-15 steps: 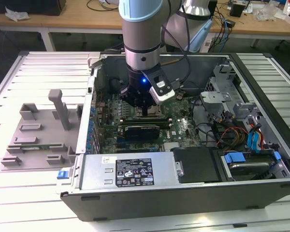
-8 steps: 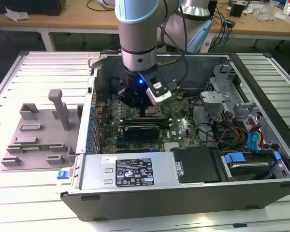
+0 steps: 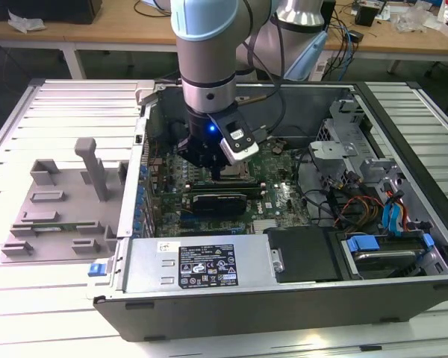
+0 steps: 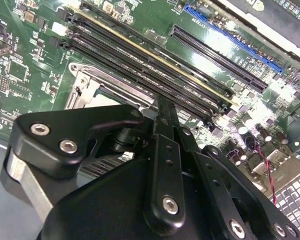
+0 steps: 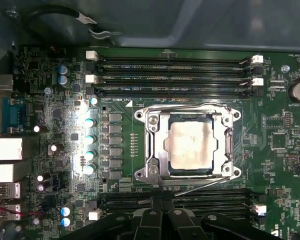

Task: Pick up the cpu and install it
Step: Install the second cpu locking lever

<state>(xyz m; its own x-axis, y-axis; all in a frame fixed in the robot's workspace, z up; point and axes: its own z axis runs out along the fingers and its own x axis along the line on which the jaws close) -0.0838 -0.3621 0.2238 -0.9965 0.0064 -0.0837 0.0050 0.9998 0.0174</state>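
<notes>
In the exterior view, the robot arm reaches down into an open computer case [image 3: 403, 298], its gripper [image 3: 209, 165] low over the green motherboard [image 3: 284, 198]. In the second wrist view, black gripper linkages [image 4: 165, 165] hang just above a metal socket frame [image 4: 87, 80]; whether the fingers are spread or pressed together cannot be told. In the first wrist view, the cpu [image 5: 190, 145] sits seated inside the socket frame [image 5: 152, 145], directly ahead of the gripper, not held.

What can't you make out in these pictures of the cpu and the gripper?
- Gripper tips: in the exterior view its own body hides them.
- Open or shut: the linkage blocks the second wrist view; the first wrist view's edge cuts it off.
- Cpu: sits in the socket; whether fully seated is too fine to tell.
</notes>
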